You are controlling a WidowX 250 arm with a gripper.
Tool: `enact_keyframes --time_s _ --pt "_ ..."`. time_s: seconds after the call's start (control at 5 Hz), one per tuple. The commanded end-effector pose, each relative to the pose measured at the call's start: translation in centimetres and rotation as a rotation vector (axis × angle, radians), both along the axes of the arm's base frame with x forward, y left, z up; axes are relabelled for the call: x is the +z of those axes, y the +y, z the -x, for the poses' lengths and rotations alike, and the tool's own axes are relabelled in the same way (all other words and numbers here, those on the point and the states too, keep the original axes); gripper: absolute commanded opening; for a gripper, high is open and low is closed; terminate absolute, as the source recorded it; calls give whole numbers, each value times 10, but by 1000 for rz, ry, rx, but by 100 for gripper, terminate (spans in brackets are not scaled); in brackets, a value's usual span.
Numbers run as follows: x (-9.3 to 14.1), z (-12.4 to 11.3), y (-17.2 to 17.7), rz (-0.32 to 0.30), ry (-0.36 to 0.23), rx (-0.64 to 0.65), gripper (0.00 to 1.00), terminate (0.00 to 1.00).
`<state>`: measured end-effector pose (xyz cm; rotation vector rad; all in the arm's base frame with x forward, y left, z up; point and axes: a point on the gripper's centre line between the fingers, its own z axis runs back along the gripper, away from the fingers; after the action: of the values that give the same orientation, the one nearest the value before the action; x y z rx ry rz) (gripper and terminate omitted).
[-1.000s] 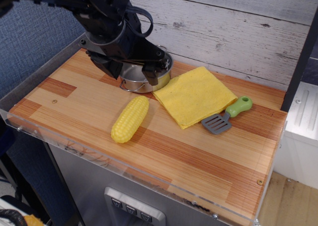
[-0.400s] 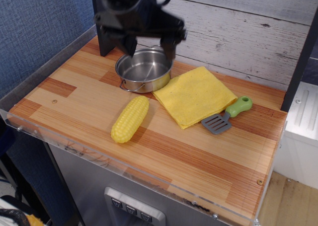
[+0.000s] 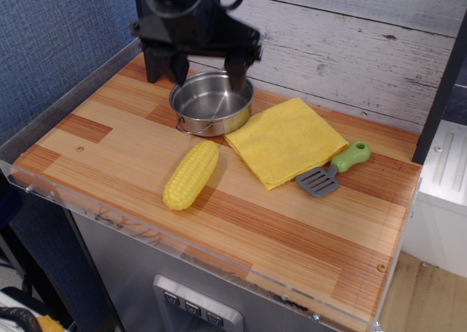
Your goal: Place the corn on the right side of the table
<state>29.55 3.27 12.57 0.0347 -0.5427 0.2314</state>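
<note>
A: Gripper (image 3: 206,71) now sits high over the steel pot (image 3: 212,102), fingers spread wide, nothing between them. A second ago it was lower and further left, crowding the pot's rim; since then it has lifted and swung toward the back wall, with only a small shift in the last half second.

B: And the corn (image 3: 191,175)?

A: Unmoved. It lies on the table (image 3: 292,233), left of centre, in front of the pot and just left of the yellow cloth (image 3: 284,140). Spatula (image 3: 334,169) at the cloth's right edge, also unmoved.

B: Meaning?

A: Likely repositioning for a descent. Corn not yet grasped; the right side is bare toward the front.
</note>
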Motion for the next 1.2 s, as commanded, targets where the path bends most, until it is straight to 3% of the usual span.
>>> enact_keyframes --time_s 0.0,0.4,1.0 --pt "-31 23 14 -22 117 -34 100 0" --pt "-72 34 22 -48 190 -82 100 0" --pt "-113 18 19 -54 214 -78 100 0"
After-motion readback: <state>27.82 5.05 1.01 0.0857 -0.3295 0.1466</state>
